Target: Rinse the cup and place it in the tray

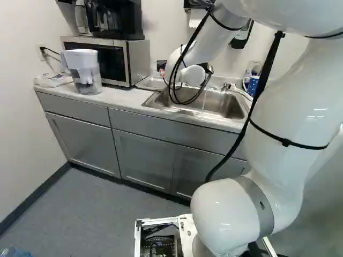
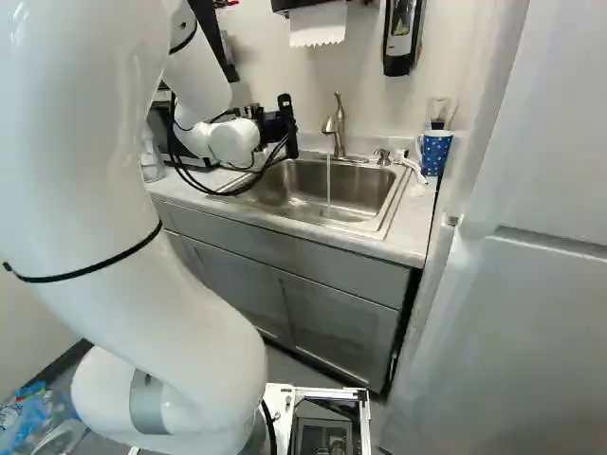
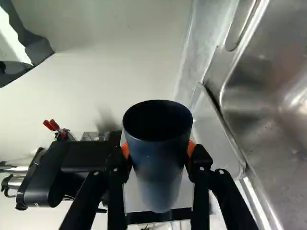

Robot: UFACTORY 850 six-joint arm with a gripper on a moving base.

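Observation:
At the sink's left end in the right base view is my gripper (image 2: 286,125); the cup cannot be made out there. In the wrist view my gripper (image 3: 158,151) is shut on the dark blue cup (image 3: 160,167), an orange pad against each side. The cup's open mouth shows, and its inside is dark. Beside the cup, along the sink's edge, lies what looks like a shallow grey tray (image 3: 215,132), partly hidden by a finger. Water (image 2: 328,180) runs from the faucet (image 2: 339,123) into the sink (image 2: 356,194), away from the cup.
A microwave (image 1: 115,59) with a coffee maker (image 1: 115,19) on top and a water pitcher (image 1: 86,75) stand left of the sink. A blue patterned mug (image 2: 434,152) is right of it. A soap dispenser (image 2: 401,38) and paper towel (image 2: 318,26) hang above.

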